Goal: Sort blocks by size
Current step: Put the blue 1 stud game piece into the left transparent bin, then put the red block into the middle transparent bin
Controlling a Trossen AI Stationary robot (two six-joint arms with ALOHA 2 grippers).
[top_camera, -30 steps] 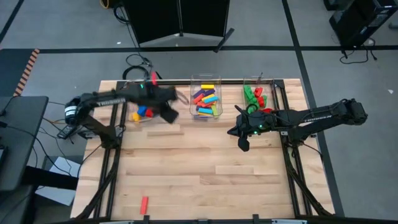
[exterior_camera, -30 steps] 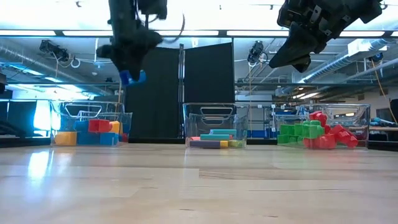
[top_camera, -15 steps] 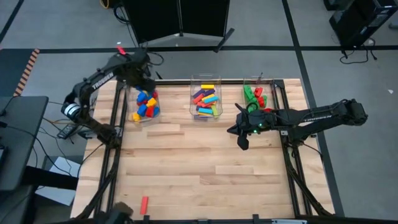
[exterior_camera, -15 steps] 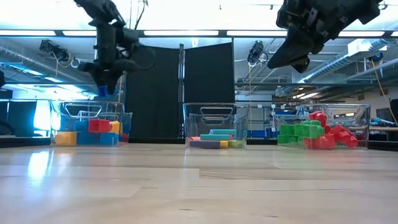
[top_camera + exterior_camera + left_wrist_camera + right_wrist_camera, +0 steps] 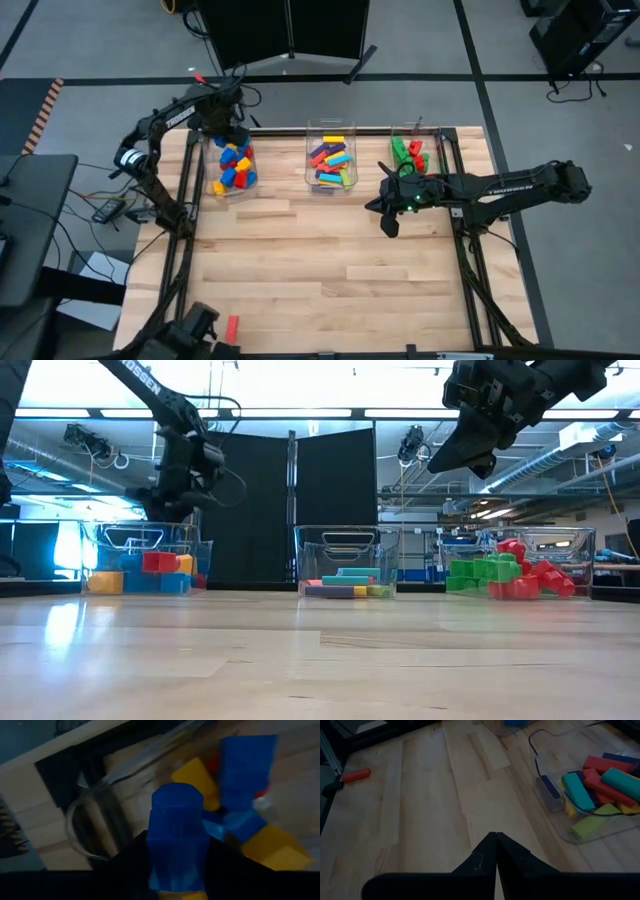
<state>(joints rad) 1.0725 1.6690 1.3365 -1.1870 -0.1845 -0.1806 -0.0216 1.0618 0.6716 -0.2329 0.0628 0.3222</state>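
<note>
1. While both arms hang above the far half of the pale wooden table (image 5: 300, 270), one small red plastic brick (image 5: 232, 327) lies alone near its front edge, well apart from everything else.
2. Further in, the right gripper (image 5: 391, 226) hovers over bare wood, its fingers (image 5: 492, 851) pressed together with nothing between them.
3. Along the far edge stand three clear plastic bins: the left bin (image 5: 249, 181) holds chunky blue, red and yellow bricks (image 5: 232, 167), the middle bin (image 5: 309, 150) long multicoloured bricks (image 5: 331, 160), the right bin (image 5: 443, 140) green and red bricks (image 5: 407, 152).
4. Over the left bin's far corner, the left gripper (image 5: 226, 133) is closed partway on a chunky blue plastic brick (image 5: 176, 840), held above the pile.
</note>
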